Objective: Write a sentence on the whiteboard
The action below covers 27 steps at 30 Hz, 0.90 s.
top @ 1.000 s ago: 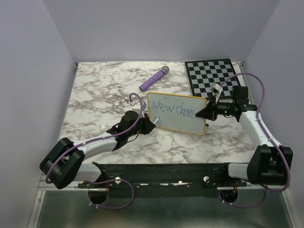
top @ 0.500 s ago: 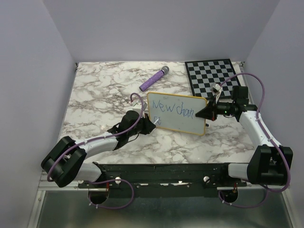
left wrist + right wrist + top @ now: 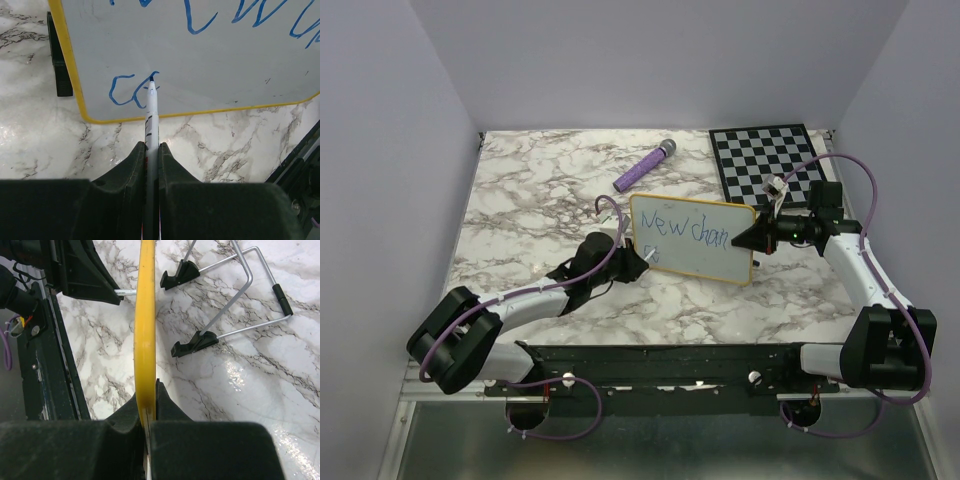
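Now, starting at the left, the left gripper (image 3: 151,146) reaches in low over the marble table (image 3: 520,210) with its jaws pinched narrow on a white marker (image 3: 151,107), whose blue tip rests on the lower left corner of the whiteboard (image 3: 705,262). Toward the back, a purple tube (image 3: 644,167) lies on its own, well apart from the work. The whiteboard stands tilted on a wire stand (image 3: 192,344) near the middle of the table, a little to the right. The sentence (image 3: 685,229) on it is part done: the top line reads roughly "New chan", and a second line has only two small curved letters, with the tip at the second. On the right, the right gripper (image 3: 745,240) has its jaws closed on the board's yellow right edge, steadying it. Past it, at the back right, lies a checkered board (image 3: 770,160). The step in hand looks like the start of the second line. The next stroke calls for light, even pressure and a small shift to the right, while the right arm holds firm so the board does not tip or slide.
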### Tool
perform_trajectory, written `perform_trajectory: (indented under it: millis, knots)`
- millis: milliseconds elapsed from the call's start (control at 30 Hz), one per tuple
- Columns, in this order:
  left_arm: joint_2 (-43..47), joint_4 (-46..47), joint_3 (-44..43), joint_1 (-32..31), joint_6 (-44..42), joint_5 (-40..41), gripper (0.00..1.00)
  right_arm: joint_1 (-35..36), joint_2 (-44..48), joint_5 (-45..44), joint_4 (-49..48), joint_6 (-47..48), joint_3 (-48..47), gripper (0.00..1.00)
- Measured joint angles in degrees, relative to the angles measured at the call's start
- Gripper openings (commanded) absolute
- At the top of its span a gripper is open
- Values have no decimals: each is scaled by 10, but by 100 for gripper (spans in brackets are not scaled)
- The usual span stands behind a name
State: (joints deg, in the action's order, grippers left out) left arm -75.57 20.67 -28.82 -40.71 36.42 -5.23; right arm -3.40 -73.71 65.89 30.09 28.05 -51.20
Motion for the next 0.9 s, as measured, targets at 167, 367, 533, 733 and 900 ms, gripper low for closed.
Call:
perform_trajectory:
  millis: [167, 367, 533, 733, 900]
  knots:
    - [0, 0, -4, 0, 0, 0, 0, 0, 0, 0, 0, 0, 0, 1]
    - [0, 0, -5, 0, 0, 0, 0, 0, 0, 0, 0, 0, 0, 1]
    - [-3, -1, -8, 0, 0, -5, 0, 0, 0, 0, 0, 0, 0, 1]
    - [-8, -1, -8, 0, 0, -12, 0, 0, 0, 0, 0, 0, 0, 1]
    - [-13, -2, -9, 0, 0, -18, 0, 0, 0, 0, 0, 0, 0, 1]
